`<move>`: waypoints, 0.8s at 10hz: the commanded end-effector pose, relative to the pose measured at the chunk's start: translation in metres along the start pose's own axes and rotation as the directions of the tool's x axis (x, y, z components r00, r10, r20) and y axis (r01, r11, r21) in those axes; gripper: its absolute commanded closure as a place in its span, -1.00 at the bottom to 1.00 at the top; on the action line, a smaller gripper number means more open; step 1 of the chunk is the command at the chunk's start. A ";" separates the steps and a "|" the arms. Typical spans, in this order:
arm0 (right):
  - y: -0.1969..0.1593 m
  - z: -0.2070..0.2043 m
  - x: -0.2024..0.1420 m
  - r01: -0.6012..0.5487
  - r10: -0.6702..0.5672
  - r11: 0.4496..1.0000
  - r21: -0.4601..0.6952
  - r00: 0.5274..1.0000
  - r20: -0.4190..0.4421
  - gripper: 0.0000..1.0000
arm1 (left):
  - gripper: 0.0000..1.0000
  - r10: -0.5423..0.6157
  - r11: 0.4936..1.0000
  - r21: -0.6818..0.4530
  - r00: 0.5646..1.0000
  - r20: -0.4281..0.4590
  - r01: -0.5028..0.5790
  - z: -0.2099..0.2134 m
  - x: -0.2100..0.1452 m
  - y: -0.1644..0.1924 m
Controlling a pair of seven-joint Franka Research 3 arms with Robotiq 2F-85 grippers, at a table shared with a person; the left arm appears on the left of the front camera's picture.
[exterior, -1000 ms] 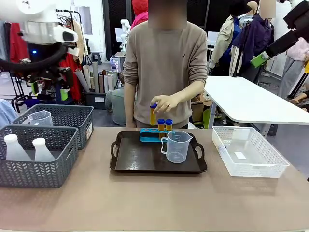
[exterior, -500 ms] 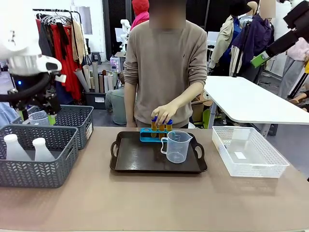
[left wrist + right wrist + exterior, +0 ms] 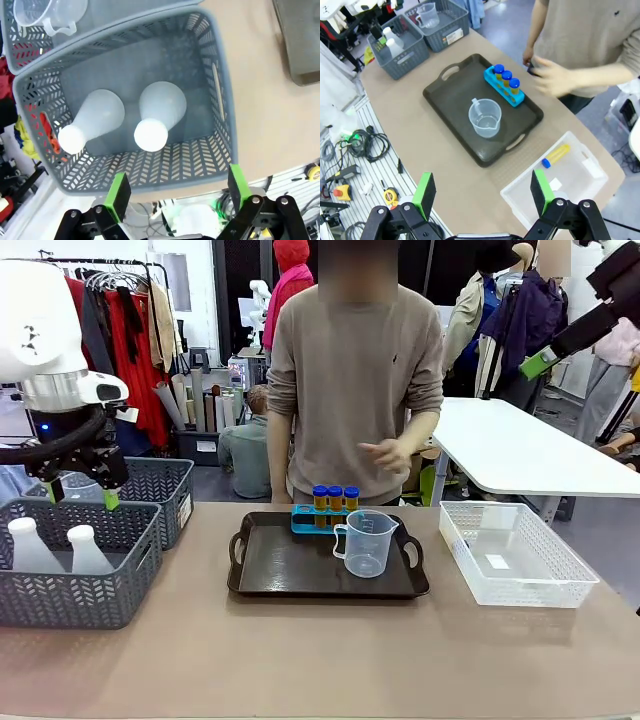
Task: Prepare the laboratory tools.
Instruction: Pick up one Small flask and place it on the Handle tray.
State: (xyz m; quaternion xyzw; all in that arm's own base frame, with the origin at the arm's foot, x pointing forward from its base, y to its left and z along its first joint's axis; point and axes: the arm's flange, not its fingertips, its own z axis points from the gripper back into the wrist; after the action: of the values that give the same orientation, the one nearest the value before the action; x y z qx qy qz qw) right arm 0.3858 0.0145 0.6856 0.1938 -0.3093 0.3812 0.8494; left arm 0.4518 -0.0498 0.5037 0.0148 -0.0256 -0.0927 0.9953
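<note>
Fingers of the left tool [image 3: 177,175] spread wide, empty, above two basketed flasks [image 3: 161,112].

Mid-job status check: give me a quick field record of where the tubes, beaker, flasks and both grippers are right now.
left gripper: open, above the near grey basket
right gripper: open, high over the table
flasks: two, upright in that basket
beaker: upright on the dark tray
tubes: three upright in the blue rack on the tray
fourth tube: lying in the white mesh basket
</note>
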 end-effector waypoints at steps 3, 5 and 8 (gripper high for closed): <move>0.001 0.000 0.002 0.007 -0.007 1.000 0.007 1.000 0.008 -1.00 | -1.00 -0.034 0.999 0.003 0.997 -0.068 0.034 -0.017 0.014 0.014; 0.001 0.000 0.002 0.007 -0.007 1.000 0.007 1.000 0.008 -1.00 | -1.00 0.018 1.000 0.000 0.996 -0.087 -0.018 -0.030 0.009 0.028; 0.001 0.000 0.002 0.007 -0.007 1.000 0.007 1.000 0.008 -1.00 | -1.00 0.065 0.997 -0.027 0.994 -0.091 -0.068 -0.048 0.010 0.044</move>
State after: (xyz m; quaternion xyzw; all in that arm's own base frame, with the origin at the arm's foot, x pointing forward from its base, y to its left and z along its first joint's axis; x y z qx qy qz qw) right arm 0.3858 0.0146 0.6856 0.1938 -0.3093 0.3812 0.8494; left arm 0.4709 -0.0097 0.4584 0.0127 0.0241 -0.0616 0.9977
